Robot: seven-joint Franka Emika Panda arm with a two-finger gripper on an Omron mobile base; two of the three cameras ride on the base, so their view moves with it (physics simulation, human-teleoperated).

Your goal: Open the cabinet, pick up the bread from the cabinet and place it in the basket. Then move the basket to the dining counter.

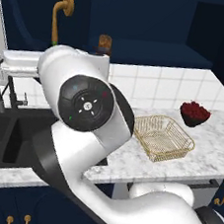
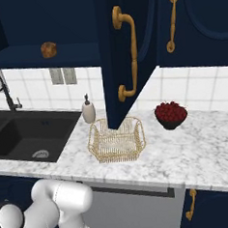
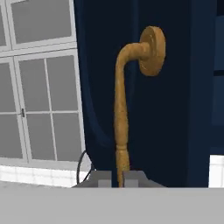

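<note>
Cabinet point(image 2: 130, 51): the tall navy wall unit stands open, one door swung out toward the room so I see it nearly edge-on, its long curved brass handle point(image 2: 126, 52) facing me; the neighbouring door to the right is shut.
Bread point(image 2: 48, 49): a small brown lump sitting on the dark shelf inside the open cabinet, above the sink and well to the left of the swung door; from the left base view it shows at point(image 1: 104, 43), just over the arm's white casing.
Basket point(image 2: 116, 140): pale golden wire, lying flat on the marbled table point(image 2: 201, 152) right under the open door, with nothing inside it that I can see.
Claw point(image 3: 117, 177): up at the left door's handle point(image 3: 121, 109), its two small dark tips standing on either side of the brass bar near its lower end; whether they are actually pinching it I cannot tell.
Bowl point(image 2: 170, 114): black, filled with dark red fruit, on the table to the right of the basket, near it but apart.
Bottle point(image 2: 88, 110): a small pale one with a dark top, just behind the basket's left corner.
Sink point(image 2: 30, 134): black, set into the table at the left, with a dark tap point(image 2: 5, 95) behind it.
</note>
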